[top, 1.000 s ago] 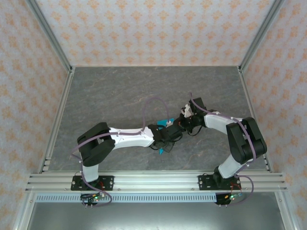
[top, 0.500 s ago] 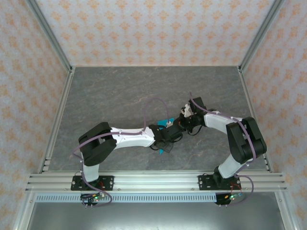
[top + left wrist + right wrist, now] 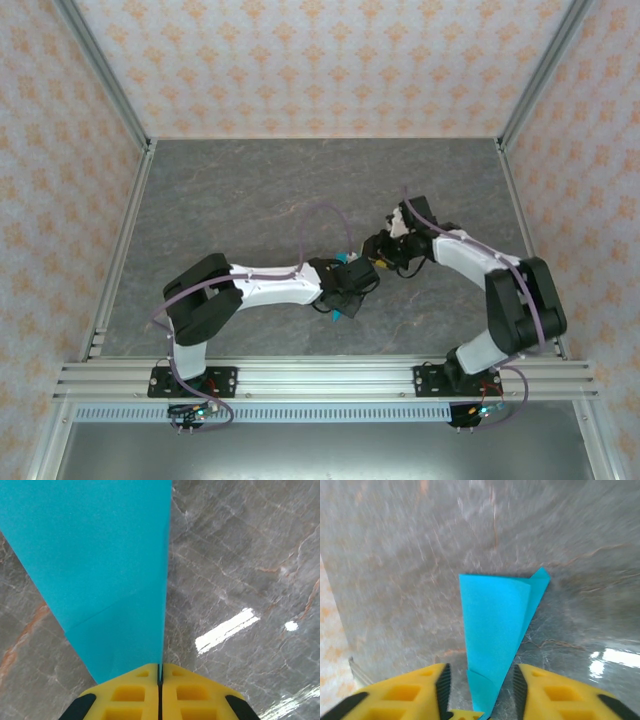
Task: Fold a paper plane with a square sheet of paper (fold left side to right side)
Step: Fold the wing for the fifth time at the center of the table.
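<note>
The cyan-blue paper is folded into a narrow pointed paper plane [image 3: 110, 570] and lies flat on the grey marble table. My left gripper [image 3: 160, 672] is shut on its lower edge, with the yellow pads pressed together on the crease. In the top view a small blue tip of the paper plane [image 3: 337, 314] shows beside the left gripper [image 3: 350, 282] near the table's middle. My right gripper [image 3: 480, 680] is open. The paper plane [image 3: 495, 630] lies below its spread fingers [image 3: 420, 692] and touches neither pad. In the top view the right gripper [image 3: 385, 250] is just right of the left one.
The grey marble tabletop [image 3: 250, 190] stretches bare behind the two arms. Patterned walls and aluminium frame rails [image 3: 110, 270] enclose it on all sides. The two wrists sit close together at mid-table.
The left gripper has closed onto the paper. The right gripper has opened, let go of the paper and drawn back slightly to the right.
</note>
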